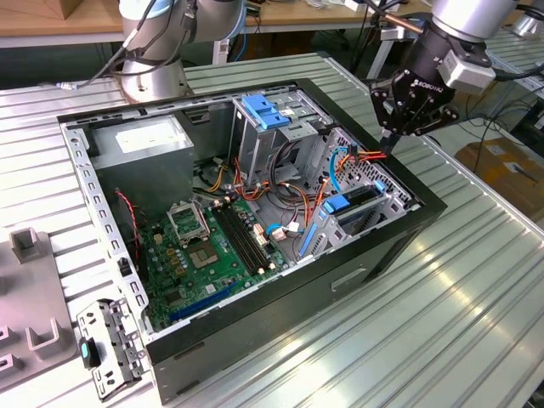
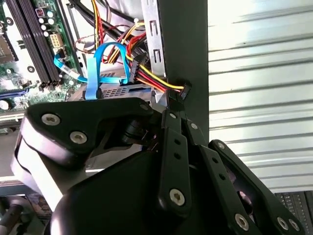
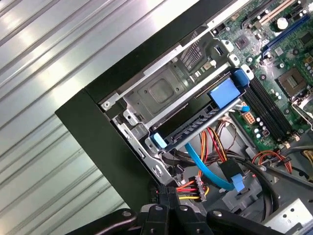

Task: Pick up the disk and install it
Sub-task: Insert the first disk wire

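The disk [image 3: 193,128], edged by its blue carrier frame, lies inside the small drive cage [image 1: 361,204] at the corner of the open computer case. My gripper [image 1: 387,146] hangs over the case wall right beside that cage. In both wrist views its fingers meet on a black power connector [image 2: 184,90] with red, yellow and black wires [image 3: 195,188], held just above the case edge and apart from the disk. The gripper [image 2: 177,105] [image 3: 168,198] looks shut on this connector. A blue data cable [image 3: 208,166] hangs loose near the disk's end.
The black case wall [image 2: 183,49] runs right under the fingers. A tall metal cage with a blue latch [image 1: 265,112], the power-supply box [image 1: 144,140] and the motherboard [image 1: 212,246] fill the case. Ribbed metal tabletop [image 1: 476,280] surrounds it, with grey fixtures [image 1: 34,323] at the exterior view's left.
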You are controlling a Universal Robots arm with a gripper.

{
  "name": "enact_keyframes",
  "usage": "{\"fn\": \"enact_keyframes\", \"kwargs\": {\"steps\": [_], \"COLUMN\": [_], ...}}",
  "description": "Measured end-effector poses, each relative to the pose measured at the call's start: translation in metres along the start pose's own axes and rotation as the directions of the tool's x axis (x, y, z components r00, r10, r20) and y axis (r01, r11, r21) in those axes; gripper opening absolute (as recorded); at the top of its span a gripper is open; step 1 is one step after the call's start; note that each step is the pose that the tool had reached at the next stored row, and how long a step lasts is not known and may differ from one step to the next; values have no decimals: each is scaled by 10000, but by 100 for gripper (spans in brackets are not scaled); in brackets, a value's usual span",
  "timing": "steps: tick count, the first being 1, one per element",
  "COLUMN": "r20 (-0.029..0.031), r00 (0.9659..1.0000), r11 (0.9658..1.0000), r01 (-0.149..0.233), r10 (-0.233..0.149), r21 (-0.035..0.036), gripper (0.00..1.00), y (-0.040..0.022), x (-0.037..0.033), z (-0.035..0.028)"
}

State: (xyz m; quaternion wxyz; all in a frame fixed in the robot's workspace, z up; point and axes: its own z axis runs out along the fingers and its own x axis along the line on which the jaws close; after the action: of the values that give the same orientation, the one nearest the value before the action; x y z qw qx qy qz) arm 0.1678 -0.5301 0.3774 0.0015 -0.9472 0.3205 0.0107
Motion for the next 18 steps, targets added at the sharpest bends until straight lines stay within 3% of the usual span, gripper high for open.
{"fn": "enact_keyframes", "kwargs": {"steps": [6,9,11,16,17,18], "r20": [-54,-65,-66,-77,-96,-171], "r00": [9977,9924,9867,9866,9866,9865], "r11": [9977,9924,9867,9866,9866,9866], "r01": [669,1230,1624,1632,1632,1632], "r10": [-669,-1230,-1624,-1632,-1632,-1631], "r21": [39,23,17,9,11,20], "gripper": [11,11,11,11,11,11], "y": [-2,-2,-12,-37,-37,-37], "x": [4,4,19,49,50,50], "z": [3,10,16,15,16,17]}}
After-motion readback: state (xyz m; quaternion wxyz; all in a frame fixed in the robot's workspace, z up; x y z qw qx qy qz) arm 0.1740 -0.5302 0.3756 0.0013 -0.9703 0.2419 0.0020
